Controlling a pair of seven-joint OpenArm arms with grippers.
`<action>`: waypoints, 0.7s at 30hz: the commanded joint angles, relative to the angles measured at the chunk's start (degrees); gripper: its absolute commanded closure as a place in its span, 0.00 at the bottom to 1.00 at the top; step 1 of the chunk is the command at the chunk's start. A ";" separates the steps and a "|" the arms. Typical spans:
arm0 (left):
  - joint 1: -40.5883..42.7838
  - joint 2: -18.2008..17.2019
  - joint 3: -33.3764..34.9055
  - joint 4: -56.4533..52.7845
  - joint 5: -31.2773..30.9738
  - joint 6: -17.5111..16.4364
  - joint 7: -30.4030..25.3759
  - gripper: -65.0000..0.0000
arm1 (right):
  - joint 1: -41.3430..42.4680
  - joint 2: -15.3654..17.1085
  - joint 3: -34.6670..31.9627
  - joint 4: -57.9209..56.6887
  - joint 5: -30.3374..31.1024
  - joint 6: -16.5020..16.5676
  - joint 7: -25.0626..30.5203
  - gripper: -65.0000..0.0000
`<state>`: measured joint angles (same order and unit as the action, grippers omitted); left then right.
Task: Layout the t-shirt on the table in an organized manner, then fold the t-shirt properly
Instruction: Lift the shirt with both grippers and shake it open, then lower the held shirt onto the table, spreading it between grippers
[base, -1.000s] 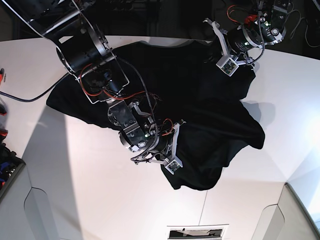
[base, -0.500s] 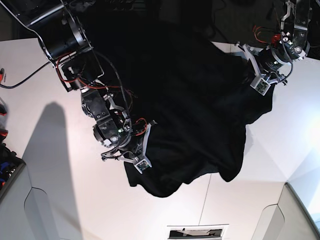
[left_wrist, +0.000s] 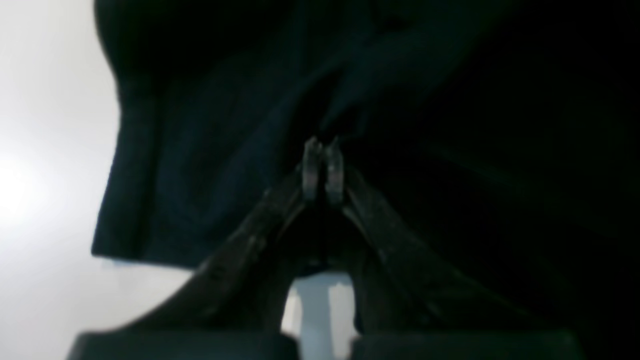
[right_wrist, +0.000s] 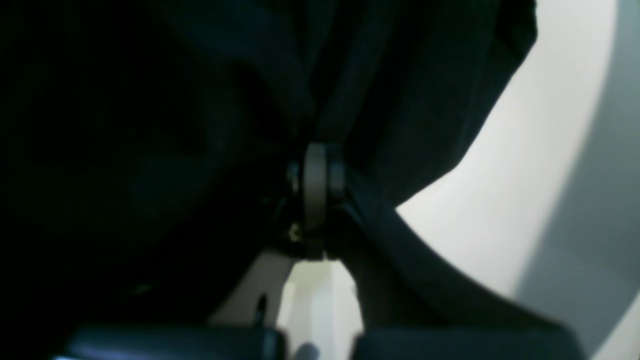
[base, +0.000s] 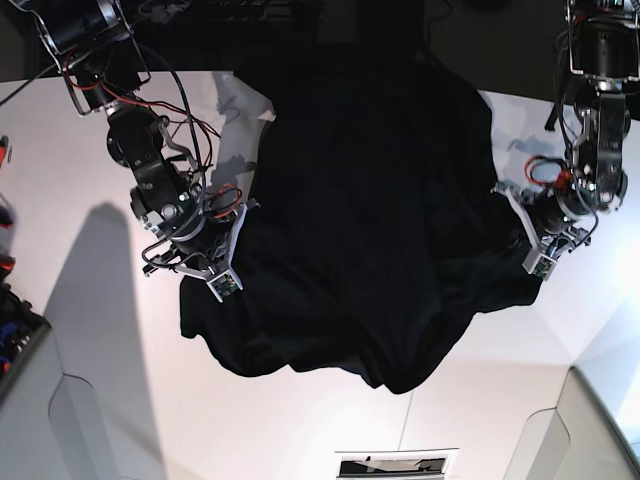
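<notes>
Base view shows the laying-out step. At left the right pincer (base: 222, 268) is clamped on the shirt (base: 370, 250); soft, matte black, it drapes in rumpled folds over the smooth white tabletop (base: 100, 380). At right the left pincer (base: 540, 258) is clamped on its other edge. Next, I judge, they should draw apart, then lower it flat.

Both wrist views are dim, soft and blurred, the black t-shirt (base: 370, 230) swallowing detail. Overhead, the white surface (base: 100, 400) glares brightly, with grey arm shadows at left.
</notes>
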<state>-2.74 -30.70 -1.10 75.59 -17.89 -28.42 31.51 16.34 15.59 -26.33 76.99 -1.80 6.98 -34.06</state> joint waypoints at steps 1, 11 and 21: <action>-2.49 -0.87 1.07 -1.07 -0.11 0.26 -0.07 1.00 | -1.03 1.16 0.11 1.31 -0.15 -0.04 -3.74 1.00; -20.33 0.24 13.99 -17.31 3.52 1.86 -3.48 1.00 | -14.27 3.72 0.37 14.51 -0.74 -1.86 -7.58 1.00; -31.54 1.84 15.08 -20.52 4.46 2.23 -4.28 1.00 | -28.52 0.98 0.37 24.79 -0.57 -2.32 -7.39 1.00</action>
<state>-32.51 -28.40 14.26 54.26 -13.15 -26.33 28.21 -11.57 16.34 -25.74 101.86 -3.88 3.55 -38.46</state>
